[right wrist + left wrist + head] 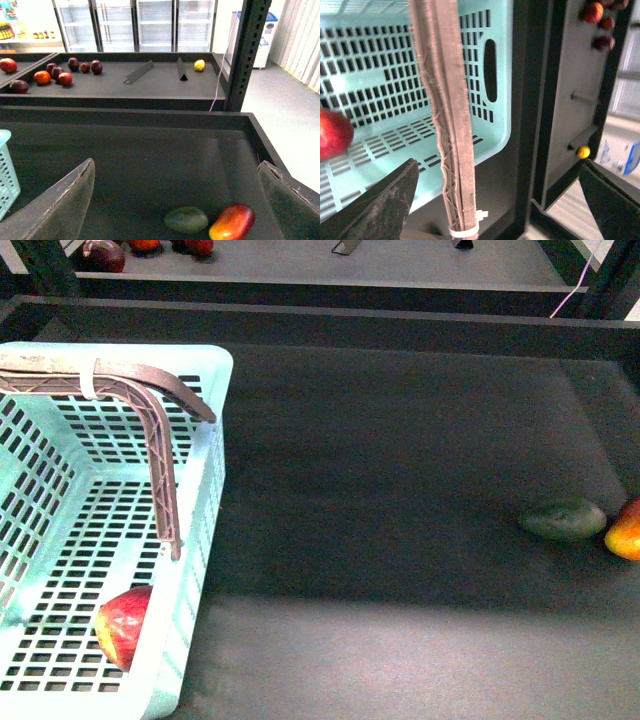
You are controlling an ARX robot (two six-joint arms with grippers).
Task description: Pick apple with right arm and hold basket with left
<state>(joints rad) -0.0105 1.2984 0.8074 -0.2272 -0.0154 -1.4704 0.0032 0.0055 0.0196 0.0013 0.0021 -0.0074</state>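
The apple, red with a yellow patch, lies on the floor of the mint-turquoise basket at the front left; the left wrist view catches it at the picture's edge. The brown ribbed handles, bound by a white zip tie, arch over the basket. My left gripper is open, its fingers standing wide to either side of the handles without touching them. My right gripper is open over the dark table, holding nothing. Neither gripper shows in the front view.
A dark green oval fruit and an orange-red fruit lie at the table's right edge, just past my right gripper. Behind the table's raised rim, a shelf carries several dark red fruits and a lemon. A black post stands at the right.
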